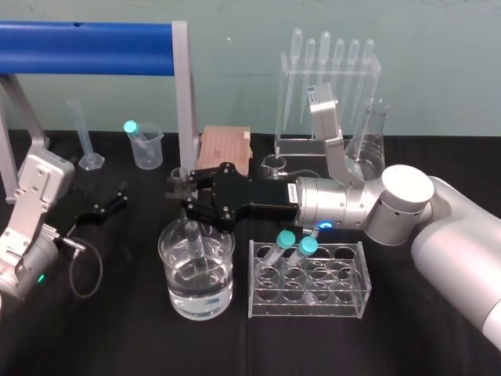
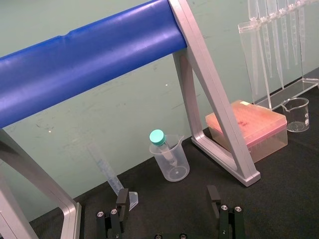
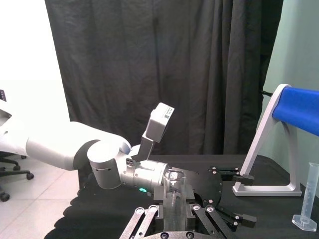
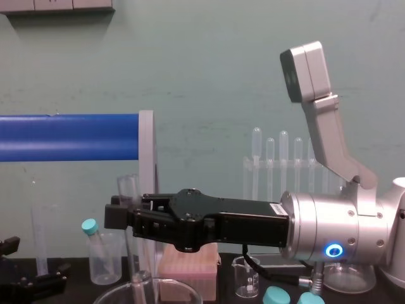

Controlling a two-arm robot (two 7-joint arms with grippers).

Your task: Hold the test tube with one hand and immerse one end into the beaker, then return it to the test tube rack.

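Nearest, the beaker, holding water, stands just left of the test tube rack. The right gripper hovers over the beaker's far rim, clamped on the test tube, which stands upright with its lower end down inside the beaker. Well to the left, the left gripper sits low near the table, its fingers apart. Farther back stands a pipette stand.
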